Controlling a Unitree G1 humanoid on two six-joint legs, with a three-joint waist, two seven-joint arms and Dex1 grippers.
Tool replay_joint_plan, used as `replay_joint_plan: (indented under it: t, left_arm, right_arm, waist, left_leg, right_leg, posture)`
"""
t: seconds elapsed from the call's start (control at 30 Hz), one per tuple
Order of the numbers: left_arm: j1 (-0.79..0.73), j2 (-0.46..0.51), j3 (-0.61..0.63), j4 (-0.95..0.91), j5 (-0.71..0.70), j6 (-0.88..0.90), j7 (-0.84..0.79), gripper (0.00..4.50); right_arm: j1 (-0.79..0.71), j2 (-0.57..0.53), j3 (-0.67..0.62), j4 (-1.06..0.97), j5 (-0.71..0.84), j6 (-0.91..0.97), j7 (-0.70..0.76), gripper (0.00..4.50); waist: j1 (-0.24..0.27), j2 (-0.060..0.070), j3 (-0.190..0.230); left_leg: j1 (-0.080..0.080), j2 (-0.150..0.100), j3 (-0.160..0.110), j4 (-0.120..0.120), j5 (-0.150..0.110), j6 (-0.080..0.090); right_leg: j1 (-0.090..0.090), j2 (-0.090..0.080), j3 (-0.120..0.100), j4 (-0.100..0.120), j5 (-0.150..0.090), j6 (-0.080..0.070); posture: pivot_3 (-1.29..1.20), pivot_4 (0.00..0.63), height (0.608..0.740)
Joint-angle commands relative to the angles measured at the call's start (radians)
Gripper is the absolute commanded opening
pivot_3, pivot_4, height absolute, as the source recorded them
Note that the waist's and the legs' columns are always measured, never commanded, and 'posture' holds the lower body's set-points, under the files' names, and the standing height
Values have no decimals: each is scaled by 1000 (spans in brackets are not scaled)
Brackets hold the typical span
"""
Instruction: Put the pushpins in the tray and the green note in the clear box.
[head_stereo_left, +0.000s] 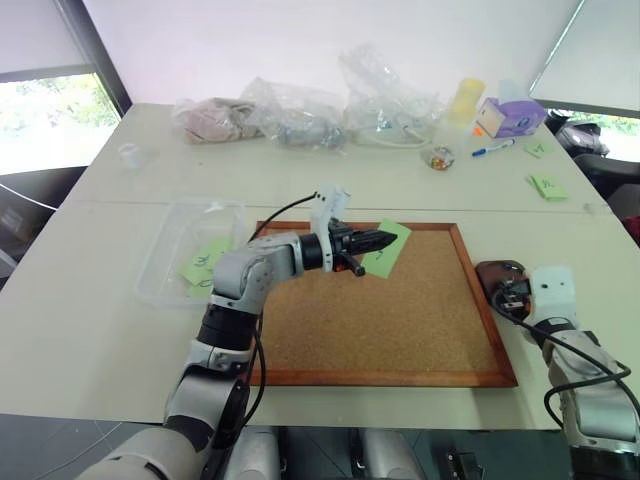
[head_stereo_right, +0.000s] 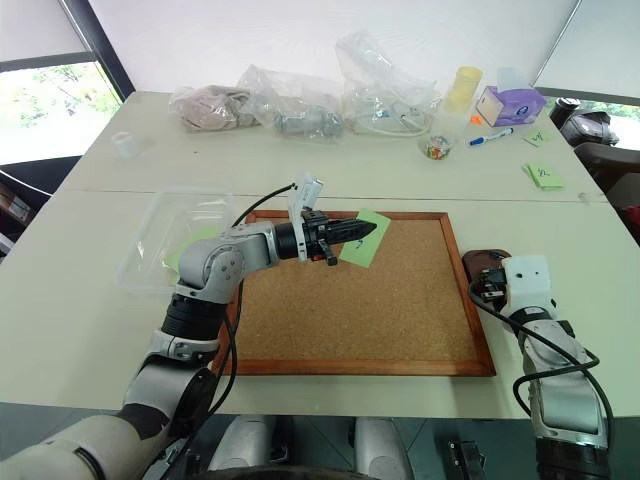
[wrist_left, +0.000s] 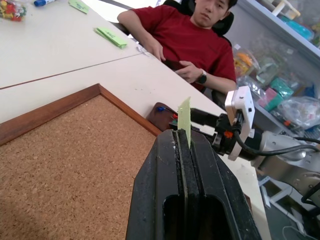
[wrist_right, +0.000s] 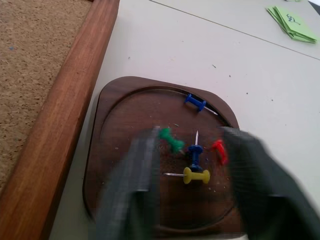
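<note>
My left gripper is shut on the green note, which it holds on edge above the far side of the corkboard. In the left wrist view the note sticks up from between the closed fingers. Right of the board sits the dark brown tray. In it lie several pushpins: yellow, blue, green and red. My right gripper hovers open just over them, holding nothing. The clear box stands left of the board with green paper inside.
Wrinkly plastic bags, a yellow cup, a purple box, a marker and a small dish of pins line the far side. Loose green notes lie far right. A seated person is beyond the table's right edge.
</note>
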Motion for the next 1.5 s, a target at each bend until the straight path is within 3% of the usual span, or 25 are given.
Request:
replay_joint_plan:
  t: [0.03, 0.1, 0.5, 0.6, 0.73, 0.93, 1.03, 1.2, 1.3, 1.4, 1.5]
  left_arm:
    - [-16, -9, -4, -21, -25, -19, 3, 0]
    - [-16, -9, -4, -20, -24, -22, 2, 0]
    - [-53, 25, 20, -23, -16, -58, 2, 0]
    - [-104, 101, 27, -61, 3, -68, 1, 0]
    - [-183, 331, 88, -165, 7, 85, 49, 0]
    - [-115, 656, 255, -123, -69, 277, -8, 0]
    - [-39, 775, 276, -69, -97, 323, -73, 0]
    - [77, 872, 232, -35, -75, 263, -149, 0]
    - [83, 839, 230, -38, -86, 264, -126, 0]
    - [94, 823, 210, -39, -63, 259, -92, 963]
    - [88, 817, 202, -18, -40, 236, -64, 2456]
  right_arm:
    - [-7, -1, -41, -17, 15, -22, -3, 3982]
    - [-7, 6, -51, -22, 22, -27, -5, 4429]
    - [-25, 23, -111, -115, 67, -46, -31, 4429]
    - [-72, 22, -136, -187, 122, 24, -40, 4429]
    - [-163, -47, -16, -361, 267, 171, 111, 4429]
    - [-228, -53, 246, -469, 374, 292, 255, 4429]
    - [-247, -44, 334, -479, 402, 311, 306, 4429]
    - [-269, -37, 438, -448, 366, 279, 348, 4429]
    - [-284, -25, 453, -406, 321, 242, 332, 4429]
    - [-287, -10, 449, -384, 301, 219, 323, 4500]
    - [-279, 0, 441, -372, 284, 202, 316, 4500]
  waist:
    - [-1, 0, 0]
    - [-1, 0, 0]
    - [-1, 0, 0]
    - [-3, 1, 0]
    - [-22, 5, 3]
    - [-29, 4, 3]
    - [-27, 3, 3]
    - [-1, -2, 5]
    - [9, -4, 5]
    - [6, -6, 4]
    - [-2, -6, 5]
  left_leg:
    - [0, 0, 0, 0, 0, 0]
    - [0, 0, 0, 0, 0, 0]
    - [0, 0, 0, 0, 0, 0]
    - [0, 0, 0, 0, 0, 0]
    - [1, 1, 0, -1, 0, 0]
    - [2, 4, -2, -2, 1, -1]
    - [2, 3, -1, -1, 2, -3]
    - [1, 2, 1, 1, 2, -3]
    - [1, 2, 2, 2, 2, -3]
    - [0, 1, 2, 2, 2, -3]
    - [0, 1, 2, 1, 2, -3]
  right_leg:
    - [0, 0, 0, 0, 0, 0]
    - [0, 0, 0, 0, 0, 0]
    - [0, 0, 0, 0, 0, 0]
    - [0, 0, 0, 0, 0, 0]
    - [-1, 1, 1, 2, 0, 1]
    - [-2, 3, -2, 8, 0, 2]
    - [-3, 1, -2, 11, 0, 2]
    - [-3, 0, -2, 11, -2, -1]
    - [-3, -1, -2, 11, -3, -2]
    - [-3, -2, -2, 11, -3, -2]
    - [-4, -1, -2, 12, -2, -2]
  posture:
    - [0, 150, 737]
    - [0, 150, 737]
    - [0, 150, 737]
    - [0, 150, 737]
    - [0, 150, 737]
    - [0, 150, 737]
    - [0, 150, 737]
    - [0, 150, 737]
    - [0, 150, 737]
    - [0, 150, 737]
    - [0, 150, 737]
